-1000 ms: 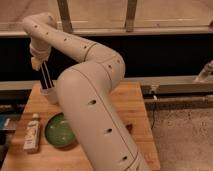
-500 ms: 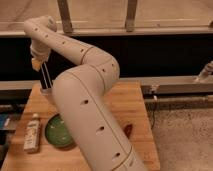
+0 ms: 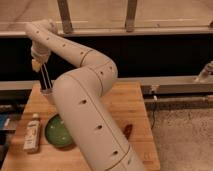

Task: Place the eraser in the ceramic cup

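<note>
My gripper [image 3: 37, 64] is at the upper left, above the back left corner of the wooden table [image 3: 127, 102]. It is shut on the eraser [image 3: 45, 78], a narrow black block with pale stripes that hangs down almost upright. The eraser's lower end reaches the rim of the ceramic cup [image 3: 48, 94], a small pale cup right below it. My arm hides most of the cup, so I cannot tell whether the eraser's tip is inside it.
A round green bowl [image 3: 56, 133] sits at the table's front left, with a white bottle [image 3: 32, 133] lying beside it on the left. A small reddish-brown oblong thing [image 3: 128, 131] lies at the right. My bulky white arm [image 3: 87, 115] covers the table's middle.
My arm's elbow has swung a little to the left and nearer the camera. The gripper with the eraser has stayed over the cup, slightly lower.
</note>
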Robot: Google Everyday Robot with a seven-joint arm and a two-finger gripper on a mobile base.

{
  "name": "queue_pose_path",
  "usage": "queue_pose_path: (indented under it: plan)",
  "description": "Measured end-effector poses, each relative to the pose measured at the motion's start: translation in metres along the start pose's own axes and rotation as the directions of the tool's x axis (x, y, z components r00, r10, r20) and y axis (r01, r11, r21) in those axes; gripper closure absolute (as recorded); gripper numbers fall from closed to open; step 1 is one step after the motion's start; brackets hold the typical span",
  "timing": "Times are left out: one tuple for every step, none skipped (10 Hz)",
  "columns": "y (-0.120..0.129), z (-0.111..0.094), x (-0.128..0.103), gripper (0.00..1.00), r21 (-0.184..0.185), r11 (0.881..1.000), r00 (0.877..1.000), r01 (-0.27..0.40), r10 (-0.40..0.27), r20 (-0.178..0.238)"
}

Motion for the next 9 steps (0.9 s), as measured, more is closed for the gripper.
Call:
queue_pose_path:
  plan:
    - [0.000,0.002,0.000,1.00,-0.001,1.000,1.000,0.003,-0.003,0.008]
    - [0.000,0.004,0.001,1.00,-0.003,1.000,1.000,0.006,-0.006,0.012]
    - [0.001,0.007,0.000,1.00,-0.005,1.000,1.000,0.012,-0.012,0.019]
    - [0.000,0.008,0.002,1.00,-0.005,1.000,1.000,0.013,-0.013,0.023]
    - [-0.002,0.009,0.003,1.00,-0.004,1.000,0.999,0.015,-0.015,0.029]
    - [-0.003,0.010,0.004,1.00,-0.004,1.000,0.999,0.017,-0.017,0.033]
    - [-0.003,0.011,0.002,1.00,-0.004,1.000,0.999,0.022,-0.022,0.039]
    - [-0.003,0.013,0.000,1.00,-0.005,1.000,0.998,0.029,-0.028,0.049]
    - [-0.004,0.013,-0.001,1.00,-0.004,0.999,0.998,0.033,-0.033,0.061]
